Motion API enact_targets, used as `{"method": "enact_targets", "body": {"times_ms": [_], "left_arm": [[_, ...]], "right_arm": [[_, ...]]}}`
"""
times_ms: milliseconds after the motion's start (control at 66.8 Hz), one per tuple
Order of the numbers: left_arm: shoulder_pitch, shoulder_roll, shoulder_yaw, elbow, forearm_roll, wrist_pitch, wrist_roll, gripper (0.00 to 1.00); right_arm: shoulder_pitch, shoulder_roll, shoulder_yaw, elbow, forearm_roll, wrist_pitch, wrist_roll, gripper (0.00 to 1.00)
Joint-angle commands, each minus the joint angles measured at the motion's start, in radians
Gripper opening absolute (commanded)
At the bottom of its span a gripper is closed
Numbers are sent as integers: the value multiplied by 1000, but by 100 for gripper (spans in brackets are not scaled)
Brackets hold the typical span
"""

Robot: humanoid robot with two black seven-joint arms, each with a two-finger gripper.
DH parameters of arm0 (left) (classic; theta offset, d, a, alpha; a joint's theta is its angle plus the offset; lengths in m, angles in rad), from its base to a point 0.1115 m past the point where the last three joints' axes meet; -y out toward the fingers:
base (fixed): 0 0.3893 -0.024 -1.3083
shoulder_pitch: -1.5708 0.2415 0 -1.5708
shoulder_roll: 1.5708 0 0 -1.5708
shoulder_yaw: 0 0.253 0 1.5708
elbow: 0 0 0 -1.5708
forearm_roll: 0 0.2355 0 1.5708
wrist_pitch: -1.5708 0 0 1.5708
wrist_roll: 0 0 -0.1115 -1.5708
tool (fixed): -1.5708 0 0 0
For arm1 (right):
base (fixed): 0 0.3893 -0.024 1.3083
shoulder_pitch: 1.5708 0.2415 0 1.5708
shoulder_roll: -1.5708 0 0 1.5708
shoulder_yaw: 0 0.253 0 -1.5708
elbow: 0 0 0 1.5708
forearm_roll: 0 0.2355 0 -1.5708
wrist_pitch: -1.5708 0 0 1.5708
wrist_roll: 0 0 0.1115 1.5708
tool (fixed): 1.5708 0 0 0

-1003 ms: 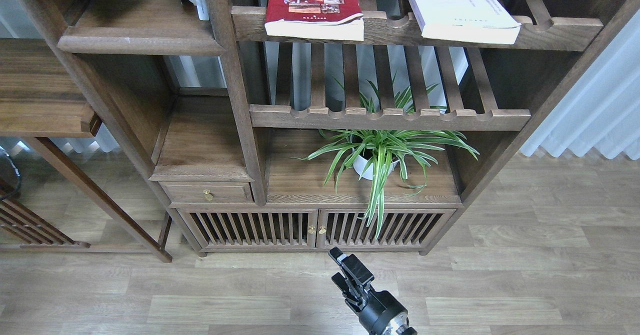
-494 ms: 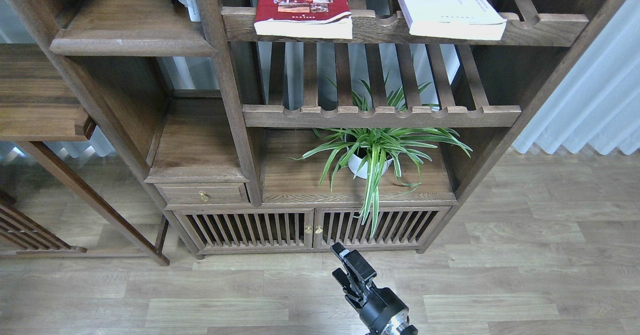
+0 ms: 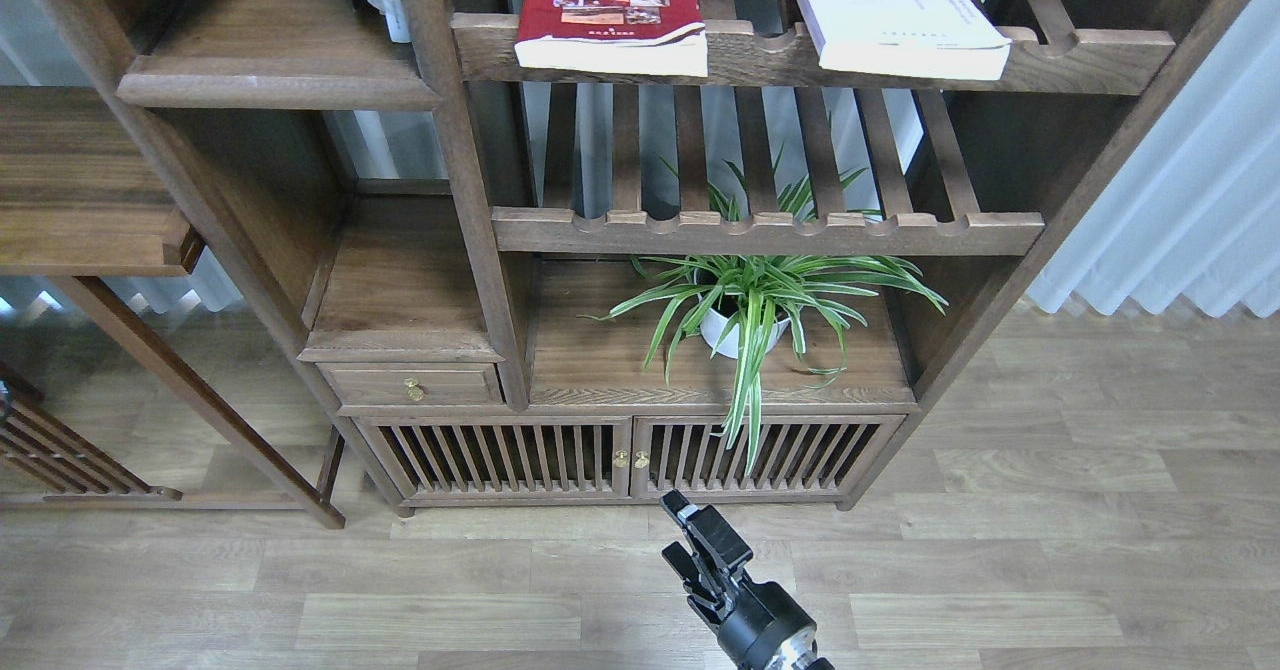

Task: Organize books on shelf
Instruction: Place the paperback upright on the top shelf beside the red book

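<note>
Claw: we are seeing one gripper (image 3: 700, 540) rising from the bottom edge, low over the plank floor (image 3: 1050, 550); which arm it belongs to we cannot tell, and its dark fingers are apart; nothing is showing between them
Dark red book: the dark red paperback (image 3: 608, 10) is lying flat far above the claw and slightly to its left, on the upper slatted rack (image 3: 1090, 55), its pale page edge overhanging the notched rail
Pale book: the white-lavender paperback (image 3: 895, 15) is lying flat on the same rack, far above and to the claw's right, also overhanging
Third book: we are not finding the yellow-green paperback in view
Shelf: the solid board with the rounded front edge (image 3: 270, 85) is sitting far up and to the claw's left, books standing at its right end
Obstacle: the spider plant (image 3: 765, 300) is standing between the claw and the racks, leaves drooping over the cabinet doors (image 3: 630, 455)
Doing it well: we are judging that the claw needs to climb wide of the leaves, meet a book at its overhanging edge, pinch across the thickness, then carry it level to the solid board
</note>
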Motion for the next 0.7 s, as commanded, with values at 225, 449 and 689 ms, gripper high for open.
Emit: {"method": "enact_targets", "body": {"times_ms": [225, 449, 689], "left_arm": [[-39, -53, 38, 67, 0, 1, 0, 6], [-42, -59, 55, 68, 0, 1, -11, 7], [-44, -76, 90, 68, -1, 1, -20, 8]], "right_arm": [[-14, 0, 0, 13, 0, 0, 0, 99], [-15, 0, 0, 22, 0, 0, 0, 99], [-21, 0, 0, 33, 0, 0, 0, 99]]}}
